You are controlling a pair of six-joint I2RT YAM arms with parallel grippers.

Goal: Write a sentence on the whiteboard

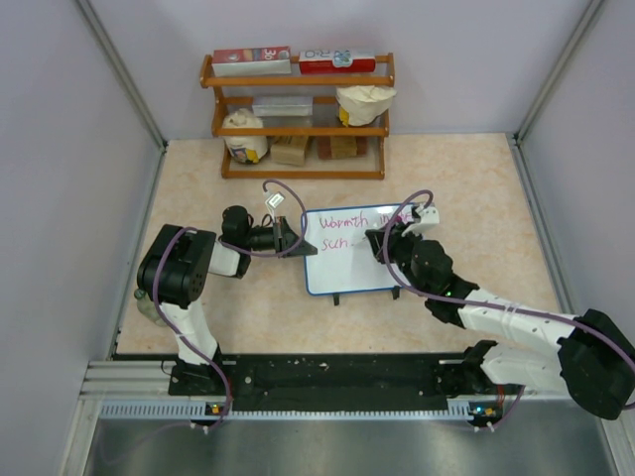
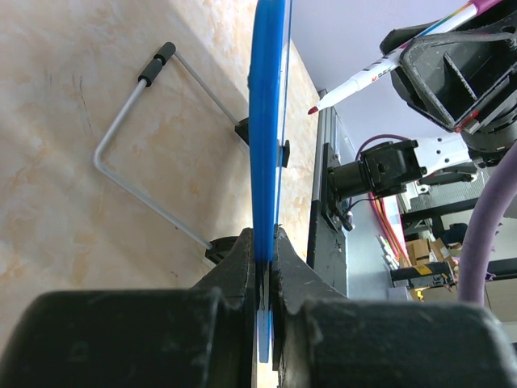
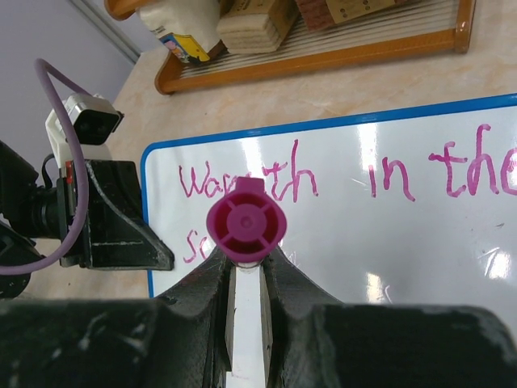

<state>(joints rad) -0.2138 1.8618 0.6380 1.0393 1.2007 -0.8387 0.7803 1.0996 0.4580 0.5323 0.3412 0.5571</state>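
Observation:
The whiteboard stands propped on the table, blue-framed, with pink writing "Warmth in the" and the start of a second line. My left gripper is shut on its left edge; in the left wrist view the blue frame runs edge-on between the jaws. My right gripper is shut on a pink-capped marker, held over the board's second line. In the left wrist view the marker has its tip a little off the board face.
A wooden shelf with boxes, bags and jars stands at the back. The board's wire stand rests on the table behind it. Grey walls close both sides; the rail with the arm bases runs along the near edge.

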